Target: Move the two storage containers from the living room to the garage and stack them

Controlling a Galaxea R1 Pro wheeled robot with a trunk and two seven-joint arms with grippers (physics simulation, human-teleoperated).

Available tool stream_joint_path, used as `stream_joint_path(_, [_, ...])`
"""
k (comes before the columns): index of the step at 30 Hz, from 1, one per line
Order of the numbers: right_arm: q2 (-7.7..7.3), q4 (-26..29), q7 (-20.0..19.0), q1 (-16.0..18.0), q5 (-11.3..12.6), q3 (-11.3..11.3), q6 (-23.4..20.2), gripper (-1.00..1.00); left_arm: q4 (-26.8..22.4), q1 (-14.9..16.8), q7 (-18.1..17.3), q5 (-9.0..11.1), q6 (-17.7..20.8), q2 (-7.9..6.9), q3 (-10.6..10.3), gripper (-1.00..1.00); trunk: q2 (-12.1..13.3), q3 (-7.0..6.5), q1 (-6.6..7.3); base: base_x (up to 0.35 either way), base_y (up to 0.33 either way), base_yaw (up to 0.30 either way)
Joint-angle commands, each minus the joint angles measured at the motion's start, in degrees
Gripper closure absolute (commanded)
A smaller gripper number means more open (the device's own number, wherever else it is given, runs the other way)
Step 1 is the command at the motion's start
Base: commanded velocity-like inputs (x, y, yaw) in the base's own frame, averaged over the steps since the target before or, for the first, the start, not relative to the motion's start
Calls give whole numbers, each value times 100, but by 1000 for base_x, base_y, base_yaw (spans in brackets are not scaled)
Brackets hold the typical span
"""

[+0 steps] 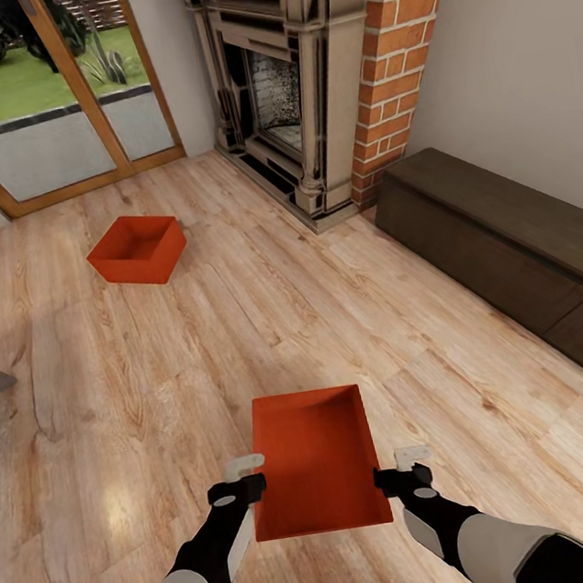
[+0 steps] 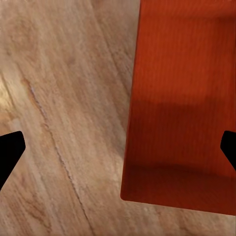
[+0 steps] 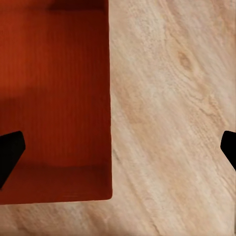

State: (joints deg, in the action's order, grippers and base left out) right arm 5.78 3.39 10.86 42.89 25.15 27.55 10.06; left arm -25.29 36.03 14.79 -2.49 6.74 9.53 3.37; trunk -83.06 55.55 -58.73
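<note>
Both grippers, left gripper (image 1: 246,479) & right gripper (image 1: 400,466), jaws apart astride the near container's (image 1: 317,459) side walls, prob set for a two-sided lift; other container (image 1: 137,248) sits well beyond, nearer the glass doors.

An orange-red bin (image 1: 317,462) sits low in the head view over the light wood plank floor (image 1: 351,320), open side up. The left end effector (image 1: 240,482) is at its left wall and the right end effector (image 1: 402,469) at its right wall, both arms reaching in from below. A second bin (image 1: 137,249) lies on the floor well apart, near the glass doors (image 1: 41,95). A brick fireplace (image 1: 317,75) and a long dark bench (image 1: 508,252) stand along the right.
</note>
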Motion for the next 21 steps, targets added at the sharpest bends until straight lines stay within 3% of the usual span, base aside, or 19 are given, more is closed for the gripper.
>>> stream_joint_path(1, [16, -10, 15, 1, -86, 49, 17, -100, -22, 0, 3, -29, 25, 8, 31, -100, -2, 3, 0, 0, 0, 0])
stream_joint_path(6, [39, -7, 13, 0, -225, 49, 18, -100, -30, 0, 13, -24, 14, 13, 32, -100, -2, 3, 0, 0, 0, 0])
stream_joint_path(21, [38, 65, 8, 1, -256, 41, 5, -100, -29, 0, 7, 10, 11, 21, 42, -100, -2, 3, 0, 0, 0, 0])
